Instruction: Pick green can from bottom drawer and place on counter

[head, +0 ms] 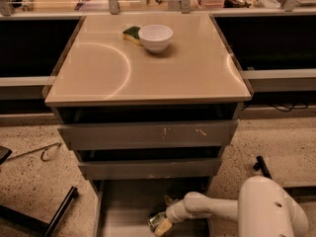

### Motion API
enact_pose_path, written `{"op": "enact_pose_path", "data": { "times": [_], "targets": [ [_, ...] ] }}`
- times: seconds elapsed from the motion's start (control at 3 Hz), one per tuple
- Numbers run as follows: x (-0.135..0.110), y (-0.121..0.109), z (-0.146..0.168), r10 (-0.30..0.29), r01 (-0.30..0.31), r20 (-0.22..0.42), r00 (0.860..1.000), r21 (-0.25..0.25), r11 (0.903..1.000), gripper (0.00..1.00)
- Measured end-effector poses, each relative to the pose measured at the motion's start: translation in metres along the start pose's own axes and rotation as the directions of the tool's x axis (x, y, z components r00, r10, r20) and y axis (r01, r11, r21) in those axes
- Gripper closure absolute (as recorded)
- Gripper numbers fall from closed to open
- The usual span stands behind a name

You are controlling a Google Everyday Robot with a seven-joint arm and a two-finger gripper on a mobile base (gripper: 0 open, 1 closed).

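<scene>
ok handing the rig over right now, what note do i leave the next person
Hand: down in the open bottom drawer, right at the green can; grip cannot be confirmed.
Green can: low in the drawer, not on the counter.
Counter: holds a white bowl and a sponge, at the back.
Done: drawer open, hand at the can.
Left: secure the can, lift it out, set it on the counter.

Glossy counter (187,73), hand (160,224) in metal drawer (123,206)

The round white bowl (155,37) sits at the back of the smooth tan counter (187,78). The green-and-yellow sponge (131,33) is just left of it. Below, the claw (161,225) is inside the grey metal bottom drawer (123,206), at the small shiny green can (157,220).
</scene>
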State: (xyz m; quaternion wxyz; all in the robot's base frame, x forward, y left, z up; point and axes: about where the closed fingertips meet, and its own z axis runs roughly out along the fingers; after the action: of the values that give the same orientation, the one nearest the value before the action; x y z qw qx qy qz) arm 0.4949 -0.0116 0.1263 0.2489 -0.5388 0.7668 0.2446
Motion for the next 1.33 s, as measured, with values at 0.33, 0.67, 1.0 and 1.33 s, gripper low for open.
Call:
{"op": "enact_pose_path", "data": {
  "times": [0.33,0.67,1.0,1.33],
  "targets": [
    [0.003,0.003,-0.001,0.001,-0.002,0.032,0.999,0.009,1.0,0.18],
    [0.003,0.003,-0.001,0.001,-0.002,0.033,0.999,0.01,1.0,0.42],
    [0.003,0.003,-0.001,0.001,-0.002,0.033,0.999,0.01,1.0,0.65],
    [-0.008,0.003,-0.021,0.019,-0.021,0.085,0.996,0.029,0.9993,0.88]
  ]
}}
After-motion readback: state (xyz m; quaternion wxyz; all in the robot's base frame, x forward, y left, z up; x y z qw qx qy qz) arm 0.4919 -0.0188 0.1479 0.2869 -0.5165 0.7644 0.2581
